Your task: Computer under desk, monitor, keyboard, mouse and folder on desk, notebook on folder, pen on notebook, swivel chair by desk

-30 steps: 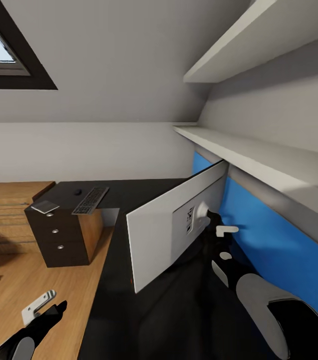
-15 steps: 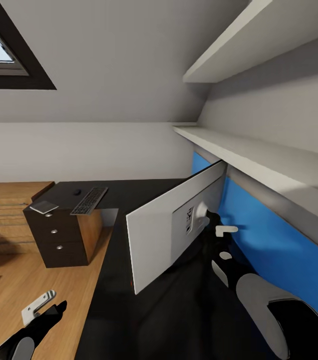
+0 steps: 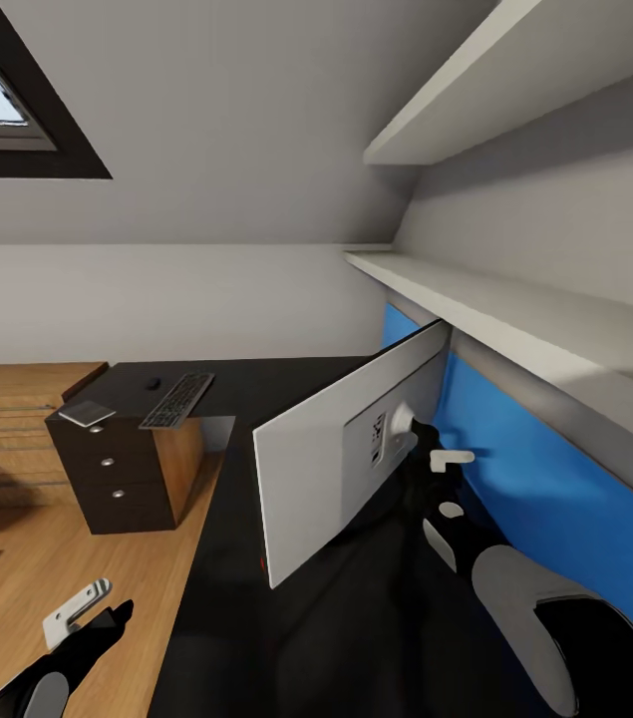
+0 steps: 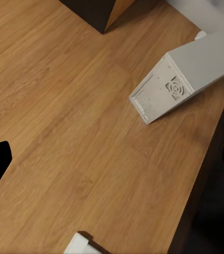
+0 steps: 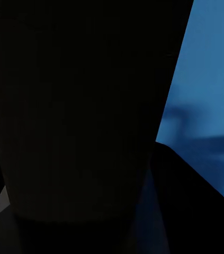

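On the black bench (image 3: 356,638) the monitor (image 3: 326,449) stands tilted, its back to the head camera, with the right gripper (image 3: 426,449) closed on its stand. Beyond, the keyboard (image 3: 178,399) lies on a drawer unit (image 3: 117,469). Left gripper (image 3: 82,610) hangs over wooden floor, jaws apart, near the computer (image 4: 186,79).

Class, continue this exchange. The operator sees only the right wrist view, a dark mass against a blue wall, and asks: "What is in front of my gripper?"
Observer: In the head view, the right gripper is at the stand mount on the back of the white flat monitor, which leans tilted over the black desk.
Operator: Where is the computer?
Observer: The left wrist view shows the white box-shaped computer lying on the wooden floor.
Operator: And the keyboard?
Observer: The head view shows the grey keyboard on the far desktop above the dark drawer unit.
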`<state>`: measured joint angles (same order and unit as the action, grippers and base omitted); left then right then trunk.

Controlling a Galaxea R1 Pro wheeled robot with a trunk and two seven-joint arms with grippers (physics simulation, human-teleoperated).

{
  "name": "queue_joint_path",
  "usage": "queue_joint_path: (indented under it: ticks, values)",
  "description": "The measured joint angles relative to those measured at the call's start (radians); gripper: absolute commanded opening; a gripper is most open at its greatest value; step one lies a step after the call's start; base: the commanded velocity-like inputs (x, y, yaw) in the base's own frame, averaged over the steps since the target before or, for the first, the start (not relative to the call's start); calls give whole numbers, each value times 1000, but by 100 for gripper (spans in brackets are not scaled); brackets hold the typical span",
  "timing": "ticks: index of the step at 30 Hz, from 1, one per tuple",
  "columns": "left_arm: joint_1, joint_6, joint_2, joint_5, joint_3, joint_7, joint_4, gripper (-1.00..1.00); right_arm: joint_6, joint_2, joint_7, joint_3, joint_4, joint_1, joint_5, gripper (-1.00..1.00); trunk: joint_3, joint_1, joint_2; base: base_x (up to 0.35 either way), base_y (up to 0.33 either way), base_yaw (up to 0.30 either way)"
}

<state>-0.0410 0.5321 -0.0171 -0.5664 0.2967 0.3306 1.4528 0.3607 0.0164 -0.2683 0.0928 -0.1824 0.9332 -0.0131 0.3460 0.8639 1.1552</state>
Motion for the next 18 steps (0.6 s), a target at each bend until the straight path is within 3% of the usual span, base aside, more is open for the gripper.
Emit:
queue_joint_path:
  ticks: [9,10,11,18]
  values:
    - [0,0,0,0,0,0,-1,100,0,-2,6,0,1,0,2,-100,0,0,0,103,0,0]
    - [0,0,0,0,0,0,-1,100,0,-2,6,0,1,0,2,100,0,0,0,8,0,0]
    - [0,0,0,0,0,0,-1,100,5,-2,-31,25,0,0,9,100,0,0,0,5,0,0]
    - [0,0,0,0,0,0,-2,100,5,-2,-33,26,0,0,11,100,0,0,0,1,0,0]
